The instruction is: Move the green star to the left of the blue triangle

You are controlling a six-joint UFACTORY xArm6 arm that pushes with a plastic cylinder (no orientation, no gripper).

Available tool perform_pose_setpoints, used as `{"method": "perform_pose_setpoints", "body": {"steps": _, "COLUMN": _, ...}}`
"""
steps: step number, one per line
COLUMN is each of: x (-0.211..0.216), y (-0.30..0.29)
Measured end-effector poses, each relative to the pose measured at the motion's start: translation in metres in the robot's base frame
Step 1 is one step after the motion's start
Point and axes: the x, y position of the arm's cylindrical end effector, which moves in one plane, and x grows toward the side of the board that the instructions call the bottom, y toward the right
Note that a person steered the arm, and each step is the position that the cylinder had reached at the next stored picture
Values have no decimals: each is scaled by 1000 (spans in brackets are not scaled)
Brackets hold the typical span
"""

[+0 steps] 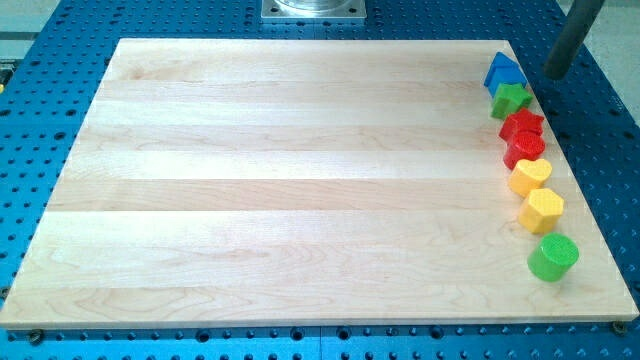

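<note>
While the tip (556, 75) hovered just right of the blue triangle (503, 70), no jaws existing, the green star (511, 98) sat touching below it, unmoved.

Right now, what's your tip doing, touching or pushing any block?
My tip: no jaws, holding nothing; it sits off the board's right edge, just right of the blue block and green star, touching neither as far as I can see.
</note>
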Motion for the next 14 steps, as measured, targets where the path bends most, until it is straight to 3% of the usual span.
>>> {"method": "perform_pose_setpoints", "body": {"steps": 3, "x": -1, "y": 2}}
{"method": "perform_pose_setpoints", "body": {"steps": 5, "x": 23, "y": 1}}
{"method": "perform_pose_setpoints", "body": {"steps": 6, "x": 71, "y": -20}}
{"method": "perform_pose_setpoints", "body": {"steps": 9, "x": 74, "y": -120}}
{"method": "perform_pose_setpoints", "body": {"steps": 11, "x": 142, "y": -187}}
{"method": "perform_pose_setpoints", "body": {"steps": 12, "x": 87, "y": -200}}
{"method": "perform_pose_setpoints", "body": {"steps": 13, "x": 67, "y": -197}}
{"method": "perform_pose_setpoints", "body": {"steps": 14, "x": 115, "y": -147}}
